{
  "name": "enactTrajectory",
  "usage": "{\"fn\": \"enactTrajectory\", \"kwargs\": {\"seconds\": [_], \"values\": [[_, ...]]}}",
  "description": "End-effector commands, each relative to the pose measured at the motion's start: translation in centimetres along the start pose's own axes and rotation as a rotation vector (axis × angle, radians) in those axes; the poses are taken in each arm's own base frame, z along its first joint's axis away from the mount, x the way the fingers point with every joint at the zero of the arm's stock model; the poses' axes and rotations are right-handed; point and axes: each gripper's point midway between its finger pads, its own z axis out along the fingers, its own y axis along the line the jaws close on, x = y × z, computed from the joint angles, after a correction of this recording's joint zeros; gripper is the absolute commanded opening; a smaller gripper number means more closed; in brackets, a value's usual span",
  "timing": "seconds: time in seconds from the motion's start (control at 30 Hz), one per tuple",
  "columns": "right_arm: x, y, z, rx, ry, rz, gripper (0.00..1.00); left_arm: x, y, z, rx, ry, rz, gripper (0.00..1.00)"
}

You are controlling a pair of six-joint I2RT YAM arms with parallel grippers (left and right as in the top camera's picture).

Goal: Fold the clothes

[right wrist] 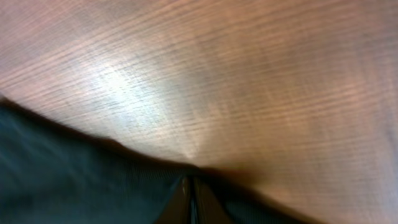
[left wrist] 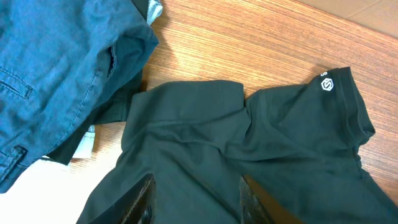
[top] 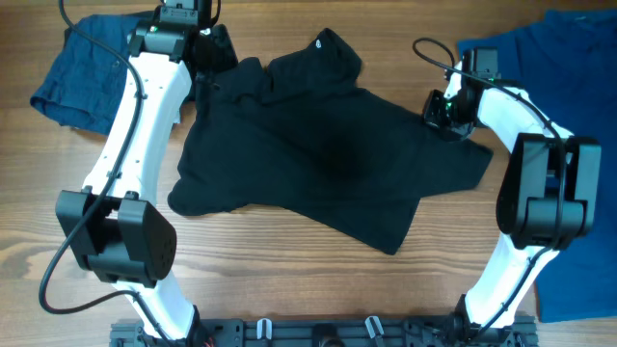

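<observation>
Clothes (top: 328, 164) are lying across the table (top: 289, 280): a dark blue garment (top: 82, 72) at far left, the black shirt (left wrist: 267, 155) crumpled in the middle, a royal blue garment (top: 540, 67) at right. My left gripper (left wrist: 194, 200) is hovering, fingers apart, over the shirt's upper left part. My right gripper (right wrist: 189, 196) is pinching its right edge, fingers together.

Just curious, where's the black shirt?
Overhead, the black shirt lies mid-table, between a dark blue garment at left and a royal blue garment at right.
</observation>
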Motion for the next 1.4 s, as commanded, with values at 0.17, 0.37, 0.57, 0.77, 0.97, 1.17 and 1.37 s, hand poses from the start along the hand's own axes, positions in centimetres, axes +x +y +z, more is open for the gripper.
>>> {"fn": "enactTrajectory", "kwargs": {"seconds": [0.17, 0.37, 0.57, 0.77, 0.97, 1.17, 1.37], "values": [[-1.8, -0.2, 6.1, 0.0, -0.121, -0.053, 0.04, 0.4, -0.1, 0.7, 0.006, 0.016, -0.002, 0.43], [-7.7, 3.4, 4.1, -0.119, -0.364, -0.132, 0.04, 0.0, -0.3, 0.7, 0.014, -0.002, -0.003, 0.43], [-14.4, 7.2, -7.3, -0.192, -0.563, -0.274, 0.04, -0.4, -0.5, 0.7, 0.021, -0.016, -0.004, 0.44], [-16.3, -0.6, -13.2, 0.065, -0.603, -0.204, 0.14, -0.3, -0.4, 0.8, 0.019, -0.011, -0.005, 0.43], [-14.5, -8.3, -7.7, 0.172, -0.451, -0.149, 0.04, 0.7, -0.4, 2.7, 0.001, 0.03, 0.002, 0.41], [-12.9, -10.8, -1.9, 0.191, -0.36, -0.151, 0.04, 1.0, -1.2, 2.8, 0.01, 0.032, 0.017, 0.39], [-11.9, -16.3, -0.7, 0.375, -0.323, -0.081, 0.04, 1.3, -1.9, 2.7, 0.018, 0.035, 0.031, 0.4]]}}
